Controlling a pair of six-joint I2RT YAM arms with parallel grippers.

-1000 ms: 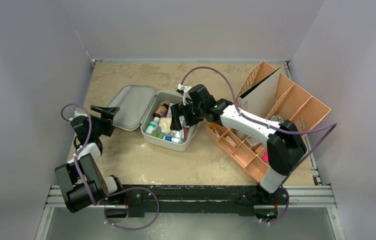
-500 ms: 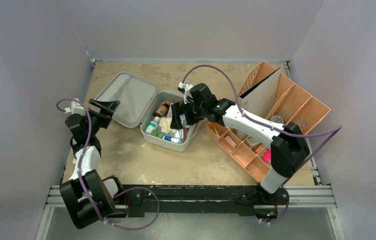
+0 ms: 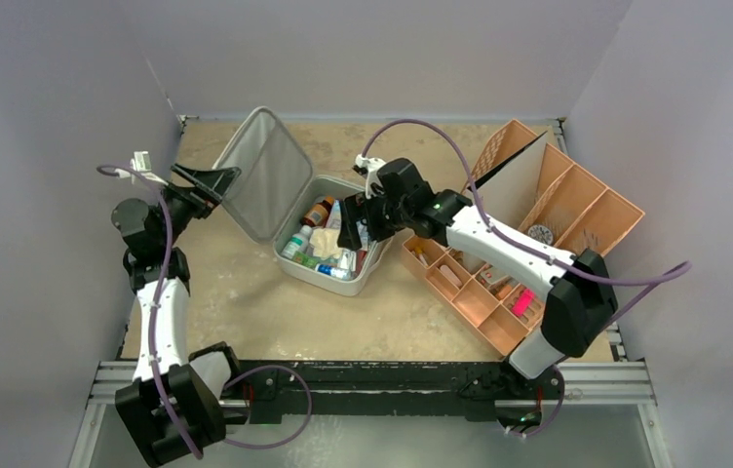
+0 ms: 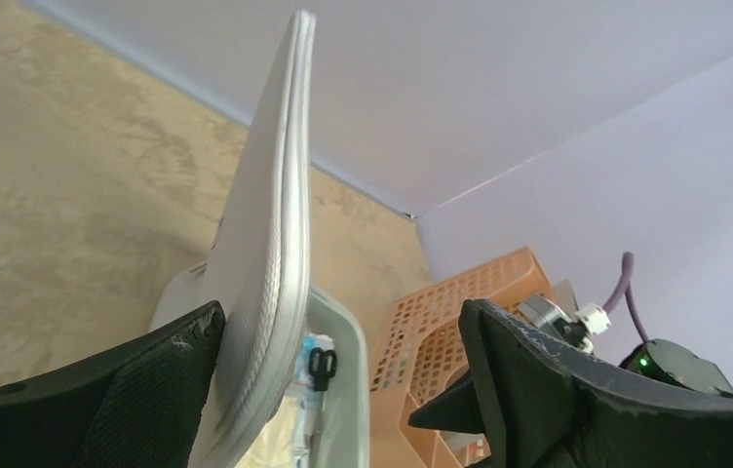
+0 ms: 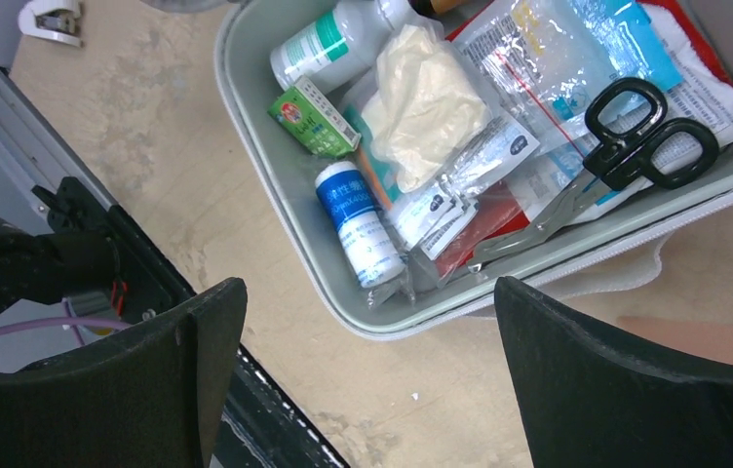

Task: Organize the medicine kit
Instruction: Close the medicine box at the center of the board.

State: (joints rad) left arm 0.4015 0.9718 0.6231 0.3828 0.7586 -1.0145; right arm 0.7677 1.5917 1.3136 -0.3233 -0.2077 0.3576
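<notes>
Two arms meet at the medicine kit [image 3: 319,281], open mid-bench [image 3: 363,327]. We see the left gripper [image 3: 218,185] jaws wide, one touching the tilted-up lid [image 3: 267,175]. The right gripper [image 3: 358,232] jaws hang wide above the filled base.

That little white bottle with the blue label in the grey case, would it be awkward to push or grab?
The white cylindrical bottle with the blue label is round and lies on its side, so a nudge would probably roll it, though the wall of the pale grey hinged case beside it may stop it. Its smooth surface might slip. It looks rigid.
</notes>
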